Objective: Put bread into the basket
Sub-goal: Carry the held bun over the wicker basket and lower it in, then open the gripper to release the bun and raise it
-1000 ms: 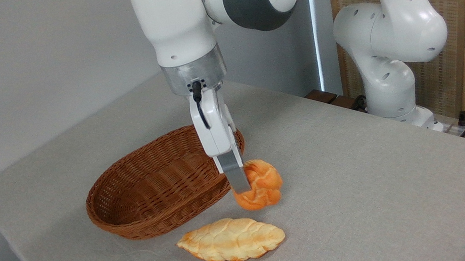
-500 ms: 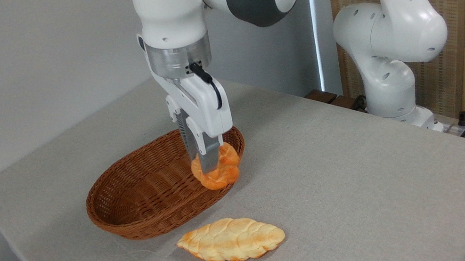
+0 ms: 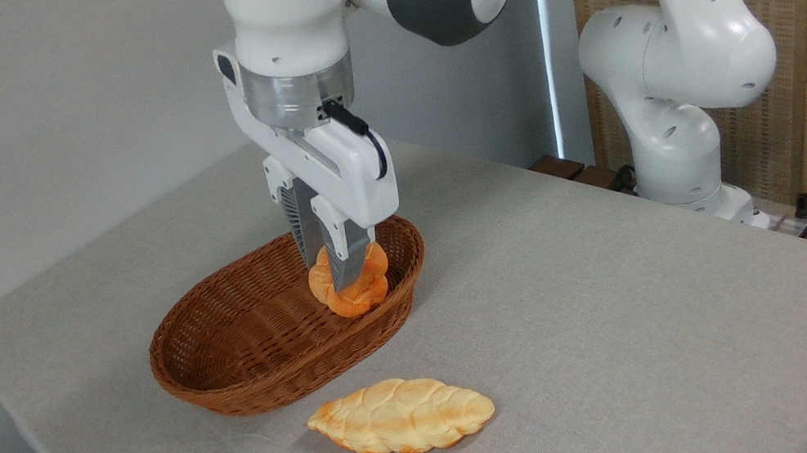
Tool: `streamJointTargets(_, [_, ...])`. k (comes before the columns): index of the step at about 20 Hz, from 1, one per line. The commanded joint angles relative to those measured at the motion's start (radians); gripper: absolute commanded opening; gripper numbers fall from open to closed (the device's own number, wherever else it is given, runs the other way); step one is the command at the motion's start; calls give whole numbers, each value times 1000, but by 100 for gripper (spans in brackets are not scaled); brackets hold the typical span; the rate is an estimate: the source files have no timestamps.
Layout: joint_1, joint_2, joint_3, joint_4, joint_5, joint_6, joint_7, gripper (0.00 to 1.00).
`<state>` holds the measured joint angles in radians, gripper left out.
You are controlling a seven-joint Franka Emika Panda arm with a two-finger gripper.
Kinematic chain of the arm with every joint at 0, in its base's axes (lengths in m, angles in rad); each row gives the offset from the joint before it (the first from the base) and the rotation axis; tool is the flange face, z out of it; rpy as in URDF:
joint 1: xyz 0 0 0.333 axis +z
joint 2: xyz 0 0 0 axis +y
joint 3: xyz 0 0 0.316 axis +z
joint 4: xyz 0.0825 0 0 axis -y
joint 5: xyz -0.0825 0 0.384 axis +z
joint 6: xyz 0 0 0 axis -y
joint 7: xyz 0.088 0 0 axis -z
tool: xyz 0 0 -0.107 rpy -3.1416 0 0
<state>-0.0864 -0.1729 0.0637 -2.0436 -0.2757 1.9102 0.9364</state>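
While being released by white two-finger gripper [image 3: 337,271], glossy orange-brown knotted bun [image 3: 352,289] hangs over reddish-brown oval wicker basket [image 3: 242,346] on grey table [image 3: 636,318].

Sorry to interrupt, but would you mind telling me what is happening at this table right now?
The robot arm's gripper is opening around the small orange-brown bun and releasing it over the right end of the wicker basket, not yet fully let go. Whether the bun touches the basket floor cannot be told. A longer, paler braided loaf lies untouched on the grey table in front of the basket.
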Motion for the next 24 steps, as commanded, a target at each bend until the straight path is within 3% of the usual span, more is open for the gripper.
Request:
streamJointTargets(1, [-7,15,-1,10,-17,-16,-21,100])
streamJointTargets(16, [2,6,15,34,-19,-16,-15,100])
streamJointTargets(24, [2,3,59,66,-17,-23,-16,100])
